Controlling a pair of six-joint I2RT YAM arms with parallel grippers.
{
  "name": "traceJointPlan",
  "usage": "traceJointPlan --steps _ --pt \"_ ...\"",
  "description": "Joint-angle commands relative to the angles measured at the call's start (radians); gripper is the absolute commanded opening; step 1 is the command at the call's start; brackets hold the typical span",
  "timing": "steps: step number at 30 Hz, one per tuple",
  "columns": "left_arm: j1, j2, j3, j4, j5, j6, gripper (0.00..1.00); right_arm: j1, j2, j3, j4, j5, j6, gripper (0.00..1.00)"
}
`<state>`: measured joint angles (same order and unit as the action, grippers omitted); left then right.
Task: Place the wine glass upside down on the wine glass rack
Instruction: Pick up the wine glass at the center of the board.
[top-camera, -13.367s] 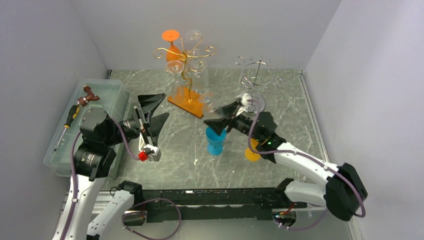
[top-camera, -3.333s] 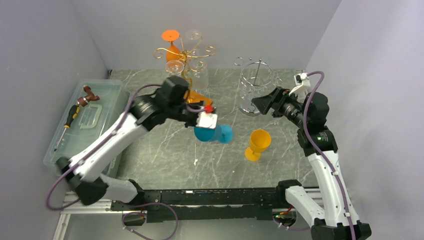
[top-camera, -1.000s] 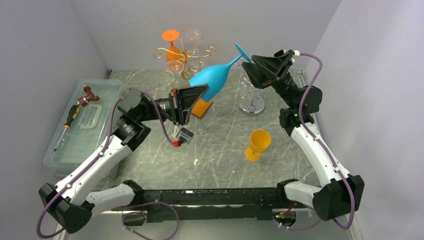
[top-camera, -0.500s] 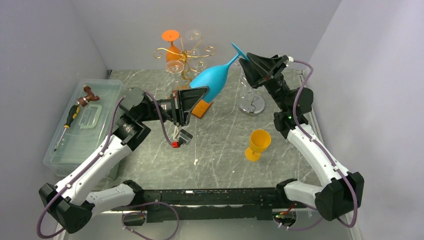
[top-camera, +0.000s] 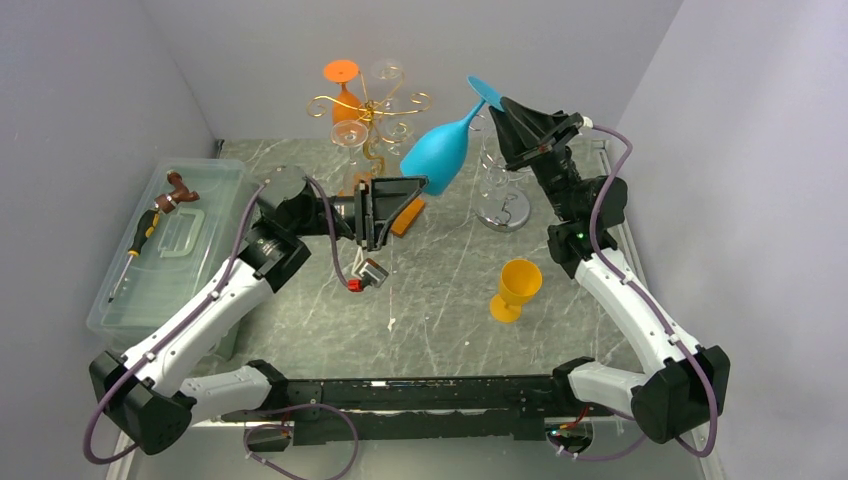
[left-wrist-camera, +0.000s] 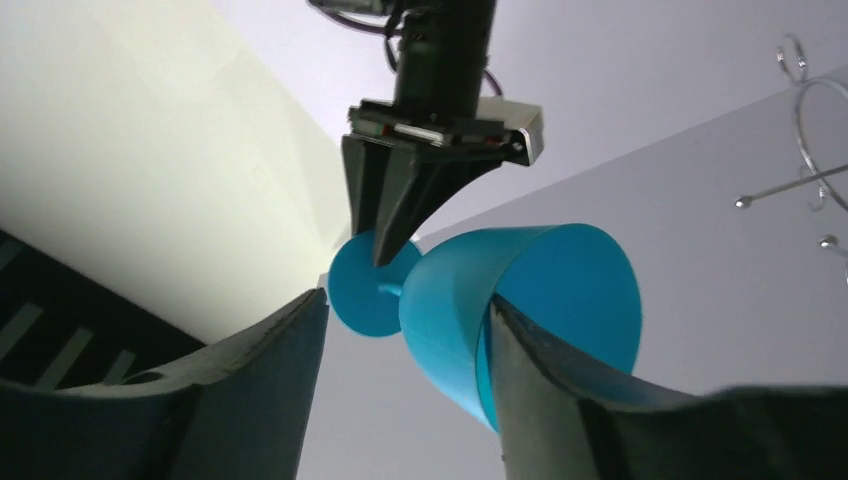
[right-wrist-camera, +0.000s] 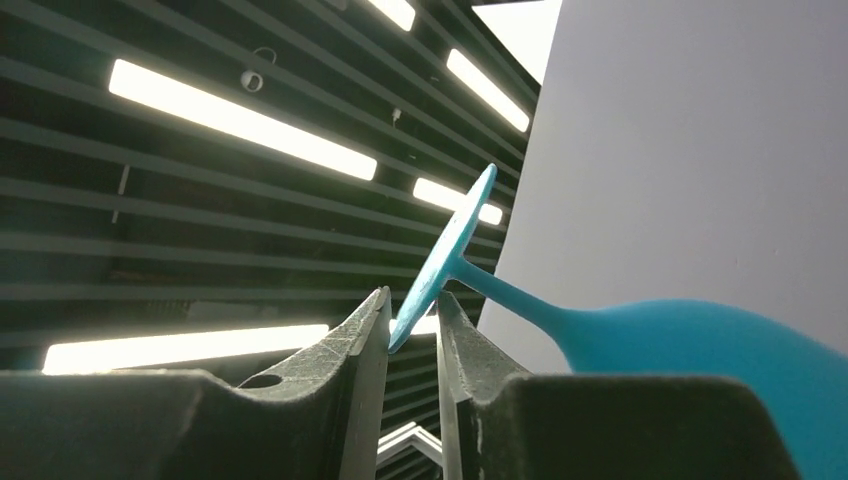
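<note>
Left gripper (top-camera: 420, 190): jaws stood apart, flanking bowl, probably releasing for handover. Blue wine glass (top-camera: 437, 155) hung aloft, tilted, foot up and right, just left of silver wire rack (top-camera: 507, 211). Right gripper (right-wrist-camera: 413, 310) pinched foot rim, likely to carry glass inverted. Rack hooks sat partly hidden behind right gripper; bowl's contact with left finger was unclear.

Two robot arms, the left arm (top-camera: 200, 320) and the right arm (top-camera: 625, 300), are sharing one table (top-camera: 440, 320) with two racks, a gold rack (top-camera: 403, 218) and a silver rack (top-camera: 506, 212). Three coloured glasses are showing: one blue wine glass (top-camera: 440, 152), one yellow glass (top-camera: 517, 281) and one orange glass (top-camera: 345, 104). The clear glasses (top-camera: 350, 133) are too faint to count. One plastic bin (top-camera: 225, 172) is holding one screwdriver (top-camera: 143, 235).
</note>
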<state>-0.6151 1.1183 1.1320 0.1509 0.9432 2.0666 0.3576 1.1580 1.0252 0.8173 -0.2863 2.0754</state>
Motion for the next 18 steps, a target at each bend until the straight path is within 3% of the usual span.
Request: traceJointPlan --steps 1,2,6,12,18 --pt "-0.003 0.000 -0.031 0.003 0.033 0.567 0.79 -0.002 -0.017 0.031 0.068 0.066 0.029 0.00" --pt "-0.003 -0.003 -0.033 -0.001 0.024 0.556 0.89 -0.002 -0.020 0.028 0.073 0.062 0.029 0.00" --pt "-0.002 -0.022 -0.052 0.012 0.008 0.512 0.98 0.000 -0.031 0.018 0.065 0.042 0.020 0.00" --pt "-0.002 -0.053 -0.078 0.025 -0.032 0.455 0.99 -0.002 -0.039 0.007 0.054 0.005 -0.025 0.00" --pt "-0.002 -0.079 -0.097 0.071 -0.063 0.376 0.99 -0.035 -0.040 0.068 -0.090 -0.117 -0.156 0.00"
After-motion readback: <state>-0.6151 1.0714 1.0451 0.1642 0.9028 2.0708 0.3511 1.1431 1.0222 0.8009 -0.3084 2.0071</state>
